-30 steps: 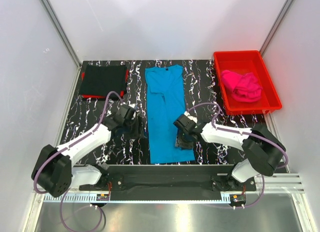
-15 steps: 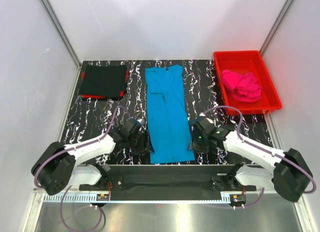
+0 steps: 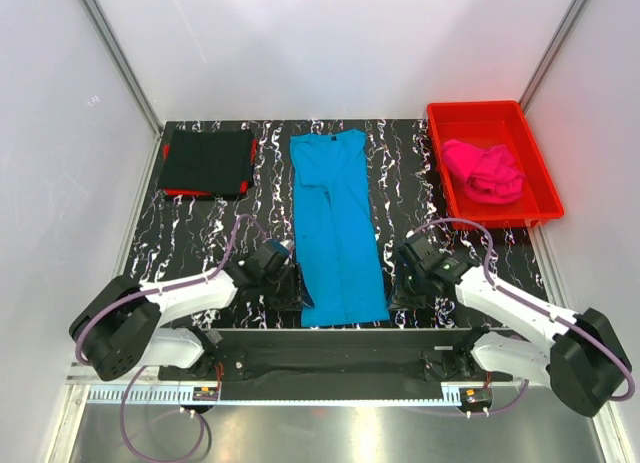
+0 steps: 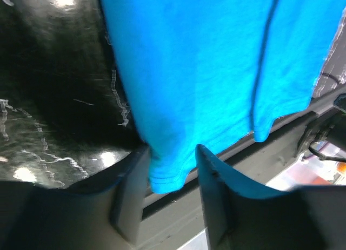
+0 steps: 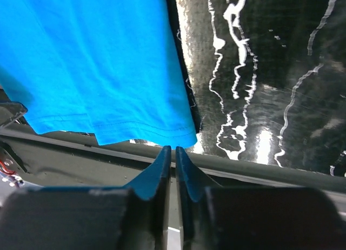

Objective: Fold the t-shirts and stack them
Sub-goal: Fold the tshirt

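Observation:
The turquoise-blue t-shirt [image 3: 335, 223] lies flat as a long strip down the middle of the black marbled table [image 3: 200, 243], its hem at the near edge. My left gripper [image 3: 292, 288] is at the hem's near left corner. In the left wrist view the gripper [image 4: 170, 159] is open, with the shirt's corner [image 4: 167, 171] between its fingers. My right gripper [image 3: 405, 288] is just right of the near right corner. In the right wrist view it [image 5: 174, 151] is shut and empty, its tips just below the hem [image 5: 162, 132]. The black t-shirt [image 3: 207, 161] lies folded at the far left. The hot pink t-shirt [image 3: 483, 170] is crumpled in the bin.
A red plastic bin [image 3: 541, 195] stands at the far right of the table and holds the pink shirt. Something red peeks out from under the black folded shirt. The table's near metal edge [image 5: 259, 171] runs right under both grippers. White walls close in the sides.
Both grippers have moved toward the near edge. The left one came down to the hem's left corner; the right one slid off the blue shirt to its right corner.

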Action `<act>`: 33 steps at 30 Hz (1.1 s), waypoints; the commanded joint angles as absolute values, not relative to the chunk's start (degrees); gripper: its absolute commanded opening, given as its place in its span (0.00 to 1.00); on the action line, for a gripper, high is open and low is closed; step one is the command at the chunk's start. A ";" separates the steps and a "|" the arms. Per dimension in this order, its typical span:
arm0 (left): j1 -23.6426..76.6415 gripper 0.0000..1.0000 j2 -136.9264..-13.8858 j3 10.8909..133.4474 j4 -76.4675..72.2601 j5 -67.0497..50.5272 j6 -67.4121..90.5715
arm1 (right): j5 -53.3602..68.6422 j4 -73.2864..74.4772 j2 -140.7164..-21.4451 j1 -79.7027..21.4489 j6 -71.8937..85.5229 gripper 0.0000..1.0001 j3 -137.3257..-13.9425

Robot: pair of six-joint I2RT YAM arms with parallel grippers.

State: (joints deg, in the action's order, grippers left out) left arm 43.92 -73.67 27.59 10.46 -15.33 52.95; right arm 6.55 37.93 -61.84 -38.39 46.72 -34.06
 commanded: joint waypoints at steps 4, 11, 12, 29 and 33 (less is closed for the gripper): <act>44.38 0.38 -76.11 26.10 15.73 -10.37 52.30 | 10.81 29.90 -66.96 -38.23 46.84 0.11 -31.56; 44.21 0.26 -76.02 28.12 21.43 -6.43 51.33 | 6.68 33.57 -67.68 -38.23 48.69 0.10 -30.67; 44.21 0.24 -76.11 29.26 24.06 -4.33 51.07 | 6.59 33.66 -67.15 -38.23 48.87 0.11 -30.76; 44.12 0.62 -64.78 25.93 21.72 -11.68 53.61 | 7.99 35.77 -64.86 -38.23 46.67 0.40 -32.78; 44.12 0.57 -64.16 22.51 20.05 -12.57 55.98 | 9.49 32.80 -66.97 -38.15 46.93 0.41 -30.51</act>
